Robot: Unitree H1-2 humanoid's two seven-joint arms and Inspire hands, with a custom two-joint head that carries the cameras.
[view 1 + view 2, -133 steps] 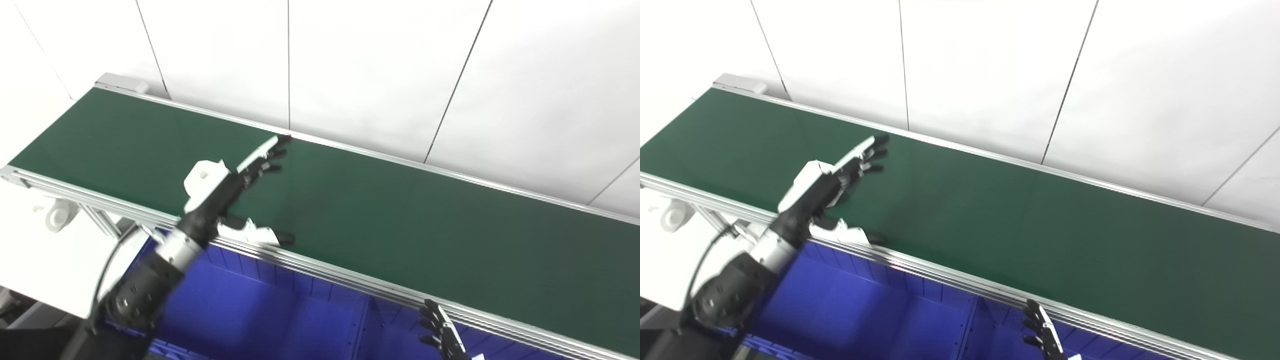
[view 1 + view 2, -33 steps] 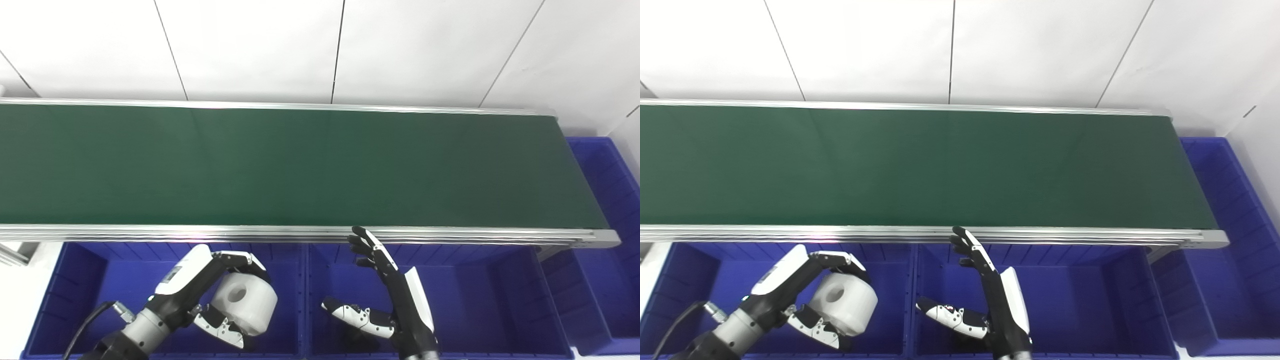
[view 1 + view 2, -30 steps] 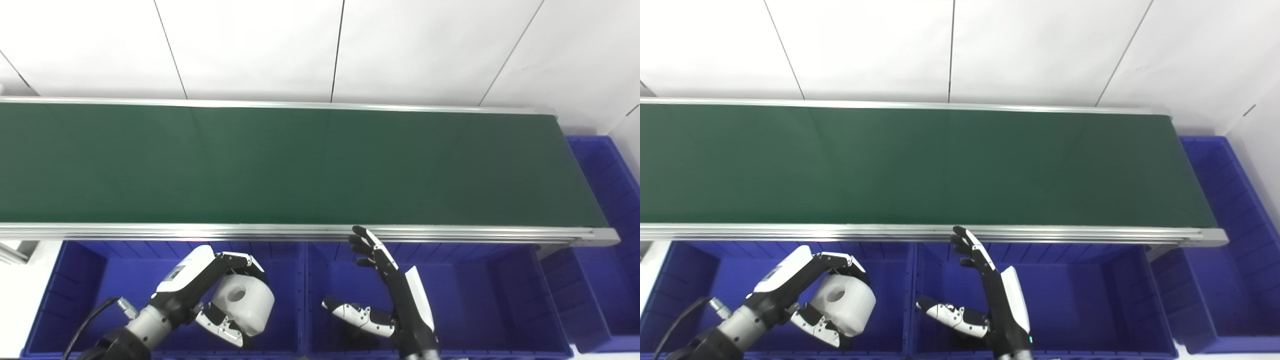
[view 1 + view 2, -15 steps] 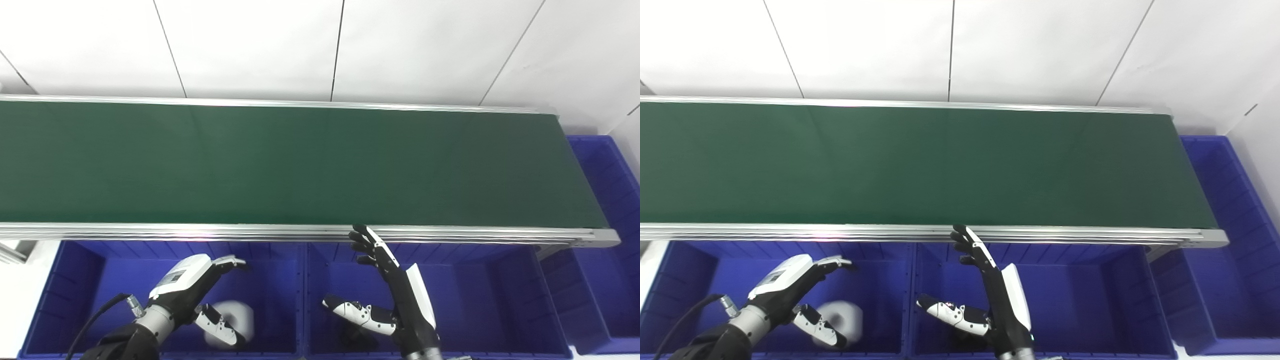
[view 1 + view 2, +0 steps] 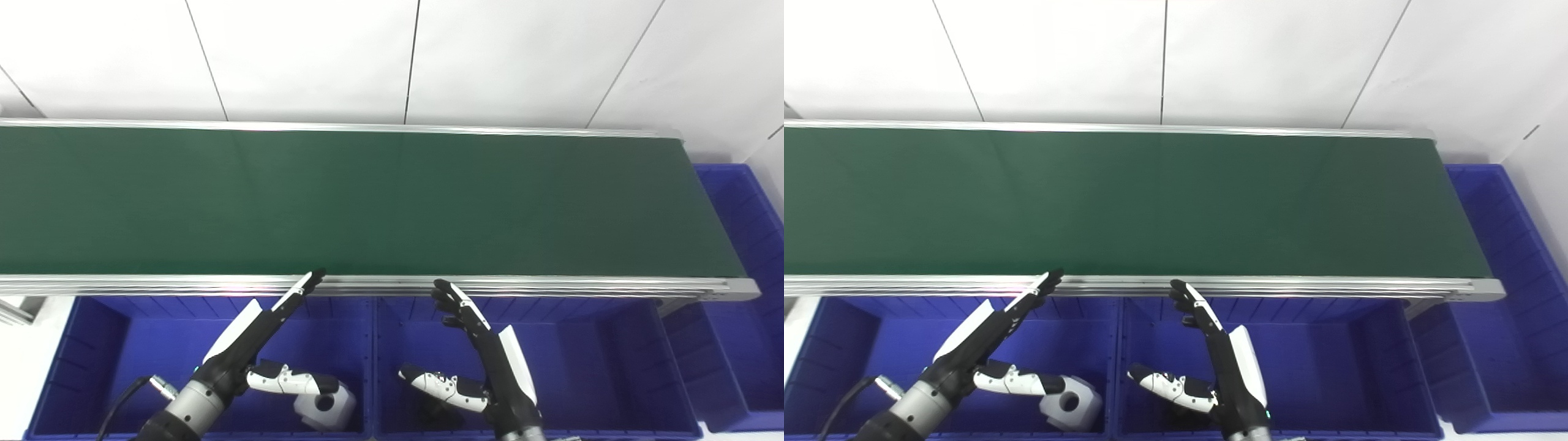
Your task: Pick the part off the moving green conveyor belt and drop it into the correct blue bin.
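A white plastic part [image 5: 324, 409] with a round hole lies on the floor of the left blue bin [image 5: 79, 343], near the bin's right wall; it also shows in the right eye view [image 5: 1069, 402]. My left hand [image 5: 260, 346] is open and empty above that bin, fingers stretched toward the conveyor rail, thumb just above the part. My right hand [image 5: 484, 361] is open and empty over the middle blue bin [image 5: 582, 349]. The green conveyor belt [image 5: 367, 202] carries no part.
A silver rail [image 5: 551, 285] runs along the belt's near edge above the bins. Another blue bin [image 5: 744, 245] stands past the belt's right end. A white panelled wall [image 5: 392, 55] is behind the belt.
My left hand opened and let go of the white part, which fell and came to rest in the left bin. The left fingers stretched out toward the rail. The right hand barely moved.
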